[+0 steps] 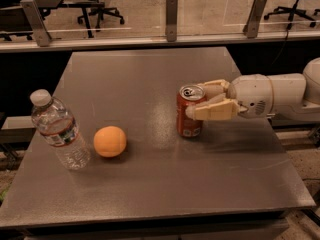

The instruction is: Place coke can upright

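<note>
The coke can [188,119] is red with a silver top and pull-tab. It stands upright on the grey table [150,84], right of centre. My gripper [196,100] reaches in from the right at the can's upper half. One cream finger [215,110] lies across the can's near side and the other finger [214,87] is behind its rim, and the gripper is opening to release the can. The can's base appears to rest on the tabletop.
A round orange [110,141] lies left of the can. A clear water bottle [57,129] stands tilted near the table's left edge. A rail with metal posts [171,19] runs behind the table. Office chairs stand beyond it.
</note>
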Tool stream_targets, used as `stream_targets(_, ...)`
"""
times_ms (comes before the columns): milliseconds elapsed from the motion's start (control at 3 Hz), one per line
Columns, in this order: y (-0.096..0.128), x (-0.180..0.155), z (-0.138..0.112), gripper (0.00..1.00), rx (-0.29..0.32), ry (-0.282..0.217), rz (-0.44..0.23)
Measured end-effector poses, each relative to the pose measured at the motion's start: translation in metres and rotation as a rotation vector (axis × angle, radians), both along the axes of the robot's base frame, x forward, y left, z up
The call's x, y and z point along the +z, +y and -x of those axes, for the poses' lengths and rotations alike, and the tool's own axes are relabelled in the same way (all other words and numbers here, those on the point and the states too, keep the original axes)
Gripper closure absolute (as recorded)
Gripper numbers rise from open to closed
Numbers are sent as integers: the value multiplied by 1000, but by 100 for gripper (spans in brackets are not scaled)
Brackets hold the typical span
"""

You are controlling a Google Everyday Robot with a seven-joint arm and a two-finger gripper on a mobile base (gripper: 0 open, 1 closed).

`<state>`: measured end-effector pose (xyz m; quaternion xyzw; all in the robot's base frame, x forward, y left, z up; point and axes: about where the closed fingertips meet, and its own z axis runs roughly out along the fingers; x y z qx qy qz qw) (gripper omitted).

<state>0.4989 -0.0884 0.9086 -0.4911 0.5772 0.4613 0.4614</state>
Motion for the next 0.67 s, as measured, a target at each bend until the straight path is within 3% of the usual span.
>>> stream_targets(333, 3, 1, 0, 15, 5, -1, 1)
stream_targets(667, 5, 1, 1, 0, 9, -2, 1)
